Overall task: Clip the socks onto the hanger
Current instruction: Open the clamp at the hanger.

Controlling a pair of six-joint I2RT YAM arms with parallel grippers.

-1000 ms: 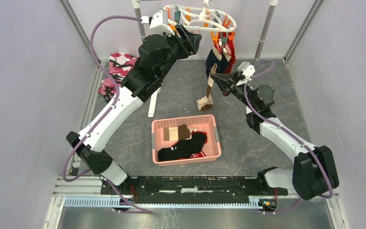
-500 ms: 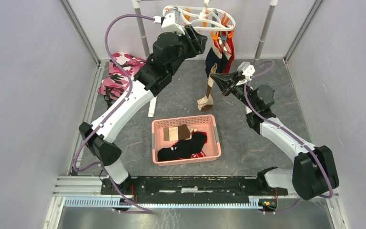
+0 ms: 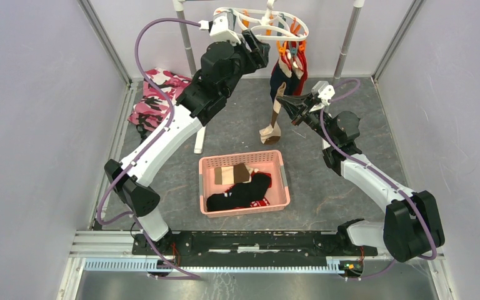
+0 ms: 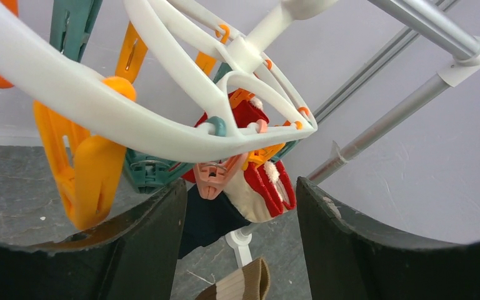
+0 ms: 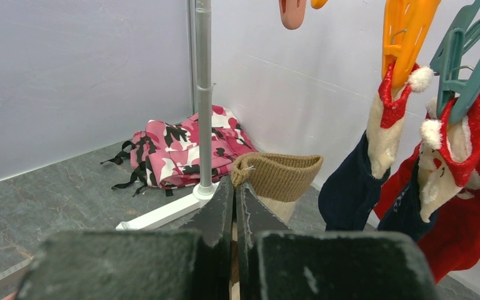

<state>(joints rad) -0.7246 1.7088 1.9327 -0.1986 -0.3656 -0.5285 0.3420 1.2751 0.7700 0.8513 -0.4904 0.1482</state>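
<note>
The white hanger [image 3: 269, 22] hangs from the rack at the back, with orange and teal clips below its ring [image 4: 162, 125]. Navy and red socks [image 3: 290, 72] hang clipped at its right side [image 5: 412, 181]. My left gripper [image 3: 259, 51] is raised just under the ring and stands open [image 4: 239, 187]; a pink clip [image 4: 215, 178] dangles beyond the gap, not touched. My right gripper [image 3: 282, 99] is shut on the cuff of a tan sock [image 5: 278, 175], which hangs down toward the floor [image 3: 270, 131] below the hanger. More socks [image 3: 240, 190] lie in the pink basket.
The pink basket [image 3: 203, 181] sits mid-table in front of the arms. A pink camouflage cloth [image 3: 153, 94] lies at the back left by the grey rack pole [image 5: 203, 94] and its white foot [image 3: 199, 140]. A second pole [image 3: 350, 34] stands at the back right.
The left arm has moved slightly down and to the right, keeping its open gripper under the hanger ring. The right gripper has stayed put with the tan sock.
</note>
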